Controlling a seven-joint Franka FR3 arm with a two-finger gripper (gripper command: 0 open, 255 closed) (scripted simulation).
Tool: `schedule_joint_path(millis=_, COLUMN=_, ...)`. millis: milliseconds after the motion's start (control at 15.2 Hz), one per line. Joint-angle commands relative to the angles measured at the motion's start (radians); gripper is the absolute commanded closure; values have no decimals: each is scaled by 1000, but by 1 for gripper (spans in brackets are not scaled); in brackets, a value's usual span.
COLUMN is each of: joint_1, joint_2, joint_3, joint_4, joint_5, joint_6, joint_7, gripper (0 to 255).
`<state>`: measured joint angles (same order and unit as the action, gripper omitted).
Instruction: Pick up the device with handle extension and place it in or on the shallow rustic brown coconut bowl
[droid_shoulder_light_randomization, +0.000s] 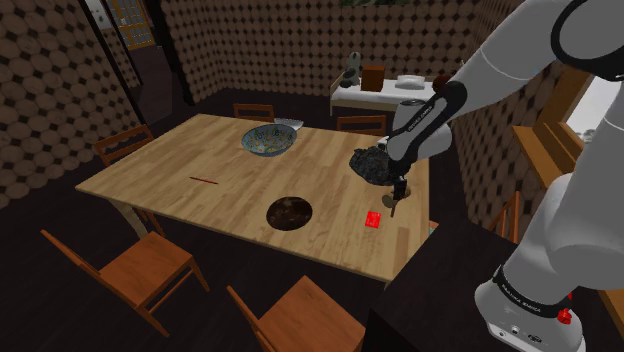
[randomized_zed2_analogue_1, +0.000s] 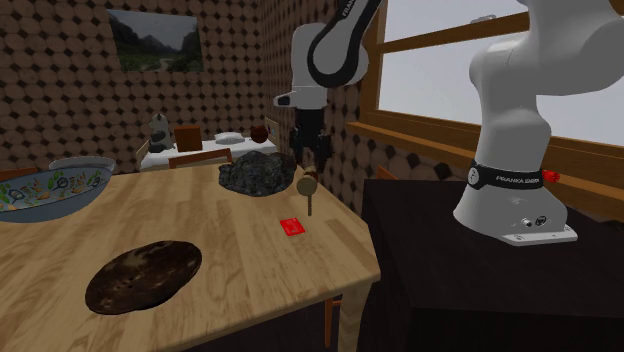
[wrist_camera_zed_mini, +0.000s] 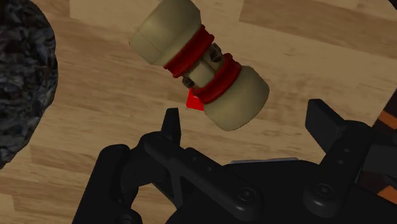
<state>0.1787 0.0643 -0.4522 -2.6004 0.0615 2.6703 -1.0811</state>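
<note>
Your gripper (wrist_camera_zed_mini: 245, 113) hangs over the wooden worktop (droid_shoulder_light_randomization: 200, 160) with its jaws apart, touching nothing. Just ahead of them you see the mallet (wrist_camera_zed_mini: 200, 63), with a cream head banded by red rings. In the second exterior view its handle points toward a small red piece (randomized_zed2_analogue_1: 292, 226). A dark rocky lump (randomized_zed2_analogue_1: 258, 173) sits just beside it. The shallow brown coconut bowl (droid_shoulder_light_randomization: 288, 212) lies well apart from it, and the patterned bowl (droid_shoulder_light_randomization: 268, 141) farther off.

Franka arm (droid_shoulder_light_randomization: 505, 60), white: extends toward ten o'clock in the shoulder view, wrist bent downward. Gripper (droid_shoulder_light_randomization: 400, 188), black: points toward six o'clock, fingers (wrist_camera_zed_mini: 172, 127) apart, clasping nothing.
</note>
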Motion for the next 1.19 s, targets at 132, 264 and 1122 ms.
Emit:
schedule_joint_path(millis=132, joint_1=-10, joint_2=88, joint_3=33, joint_4=17, joint_5=103, joint_6=65, joint_7=-90, gripper=0)
schedule_joint_path(millis=264, joint_1=-21, joint_2=121, joint_3=51, joint_4=21, joint_5=142, joint_6=91, joint_7=-119, gripper=0)
schedule_joint_path(millis=1122, joint_1=-40, joint_2=164, joint_3=79, joint_4=28, joint_5=191, joint_6=123, joint_7=-155, gripper=255)
